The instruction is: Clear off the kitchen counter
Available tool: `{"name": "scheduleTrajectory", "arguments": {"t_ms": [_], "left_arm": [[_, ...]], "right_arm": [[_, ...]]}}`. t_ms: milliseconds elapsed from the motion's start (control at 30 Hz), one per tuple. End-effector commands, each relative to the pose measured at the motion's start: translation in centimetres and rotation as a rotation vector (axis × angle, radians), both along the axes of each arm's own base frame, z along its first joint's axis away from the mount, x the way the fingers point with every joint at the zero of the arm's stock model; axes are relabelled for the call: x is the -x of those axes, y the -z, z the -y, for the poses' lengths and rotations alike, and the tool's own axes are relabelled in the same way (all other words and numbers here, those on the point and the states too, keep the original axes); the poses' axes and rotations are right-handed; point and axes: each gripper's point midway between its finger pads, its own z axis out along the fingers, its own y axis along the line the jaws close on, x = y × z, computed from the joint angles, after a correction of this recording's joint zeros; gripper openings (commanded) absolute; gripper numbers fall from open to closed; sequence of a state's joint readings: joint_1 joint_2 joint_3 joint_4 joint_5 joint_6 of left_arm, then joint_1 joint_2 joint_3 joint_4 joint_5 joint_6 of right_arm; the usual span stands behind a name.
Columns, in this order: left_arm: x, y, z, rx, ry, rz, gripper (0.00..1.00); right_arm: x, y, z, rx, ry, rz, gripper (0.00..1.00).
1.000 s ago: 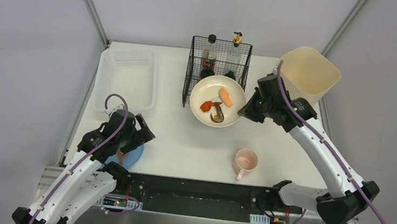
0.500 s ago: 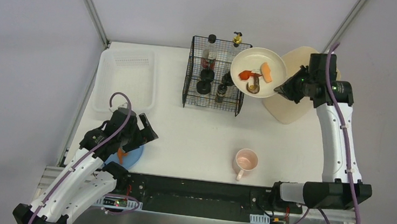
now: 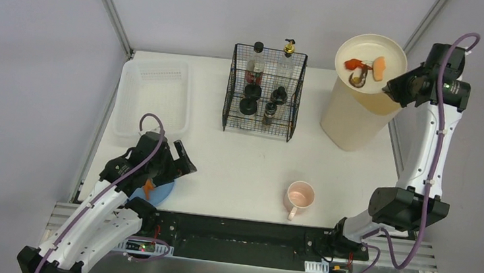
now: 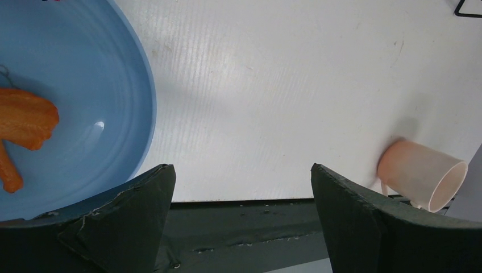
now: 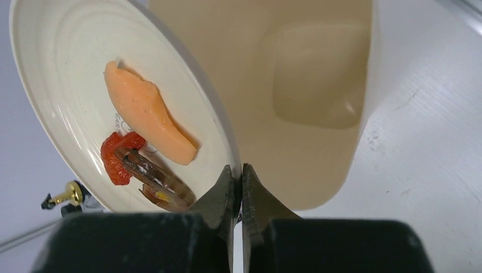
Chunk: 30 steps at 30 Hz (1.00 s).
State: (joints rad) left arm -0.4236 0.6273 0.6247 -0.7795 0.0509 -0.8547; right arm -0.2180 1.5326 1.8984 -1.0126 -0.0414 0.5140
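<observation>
Cream plate [image 3: 366,47] hung over the bin [image 3: 353,123].
The right wrist and top external views showed right jaws clamping its rim; left jaws gaped wide.

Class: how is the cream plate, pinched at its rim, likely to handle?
The cream plate looks rigid, so it probably won't flex. Pinched at one edge by the right gripper, it may pivot. Its glossy face likely lets the food slide.
</observation>
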Motion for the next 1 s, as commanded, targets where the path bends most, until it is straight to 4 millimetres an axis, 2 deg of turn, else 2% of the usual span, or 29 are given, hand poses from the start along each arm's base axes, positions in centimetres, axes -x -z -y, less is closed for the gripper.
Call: {"name": "scheduleTrajectory", "arguments": {"t_ms": [0,200,500,700,833,967], "left_arm": [[-0.5,-0.6,0.6,0.012,0.048,0.024,0.93],[-0.7,-0.9,1.1,0.023,0.077,0.034,0.93],[-0.9,-0.9,1.7,0.045,0.102,0.035,0.93],[-1.1,-1.1,1.9,0.054,0.105,0.048,0.93],[-1.0,-0.8,2.0,0.059,0.112,0.041,0.93],[-0.9,-0.7,2.0,0.060,0.114,0.041,0.93]], "right_arm": [[0.3,-3.3,3.9,0.101,0.112,0.056,0.00],[1.0,-3.6,8.2,0.188,0.229,0.034,0.00],[1.2,-3.0,12.3,0.350,0.347,-0.035,0.00],[0.2,-2.6,13.1,0.400,0.336,-0.047,0.00],[-0.6,-2.2,12.8,0.464,0.307,-0.066,0.00],[-1.6,-2.8,12.1,0.585,0.274,-0.054,0.00]]}}
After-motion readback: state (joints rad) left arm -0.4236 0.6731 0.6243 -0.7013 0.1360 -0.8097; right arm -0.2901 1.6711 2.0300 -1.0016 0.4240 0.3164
